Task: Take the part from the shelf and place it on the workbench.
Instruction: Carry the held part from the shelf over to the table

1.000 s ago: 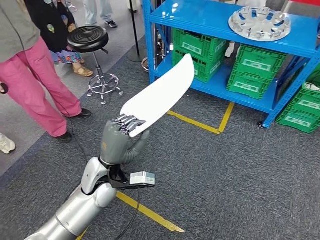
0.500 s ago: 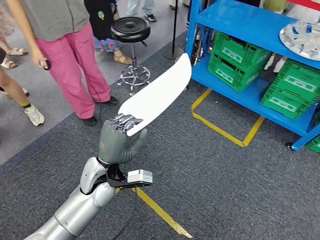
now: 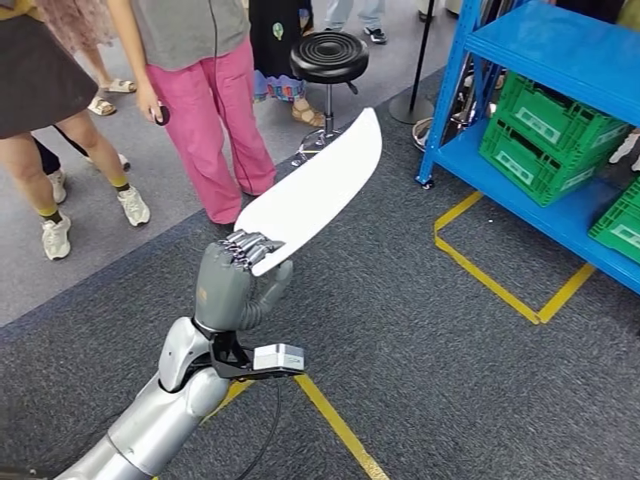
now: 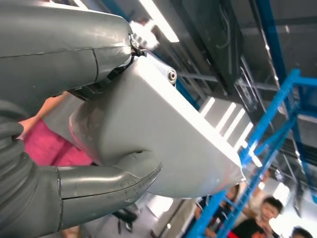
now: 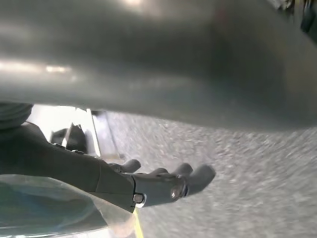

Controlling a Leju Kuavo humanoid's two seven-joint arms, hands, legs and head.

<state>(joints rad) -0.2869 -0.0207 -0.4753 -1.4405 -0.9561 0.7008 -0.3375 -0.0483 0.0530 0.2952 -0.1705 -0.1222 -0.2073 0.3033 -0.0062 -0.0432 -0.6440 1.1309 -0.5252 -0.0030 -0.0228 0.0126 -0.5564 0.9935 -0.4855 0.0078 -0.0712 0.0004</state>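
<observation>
While the left hand (image 3: pixel 226 285) grips the near end of a long white curved panel (image 3: pixel 313 195), the part juts up and away from the robot over dark grey carpet (image 3: pixel 453 380), well clear of any surface. In the head view the fingers (image 3: pixel 253 245) fold over the panel's top edge and the thumb (image 3: pixel 275 285) presses from below; the left wrist view shows the same hold from close behind, with the thick grey thumb (image 4: pixel 108 186) under the pale panel (image 4: pixel 164 139) and the fingers on its other face. The right hand (image 5: pixel 164 183) appears in its own wrist view above blurred carpet, its fingers stretched out and slightly apart, holding nothing. A blue metal shelf (image 3: pixel 543 50) stands at the right of the head view with green plastic crates (image 3: pixel 543 135) on its lower level. Yellow tape lines (image 3: pixel 490 280) mark the floor in front of it, and another yellow strip (image 3: pixel 336 425) runs near the robot's arm. A black round stool (image 3: pixel 329 55) stands beyond the panel's tip. A person in pink trousers (image 3: pixel 215 125) stands just left of the stool, and another person's legs in white sneakers (image 3: pixel 56 235) are farther left.
</observation>
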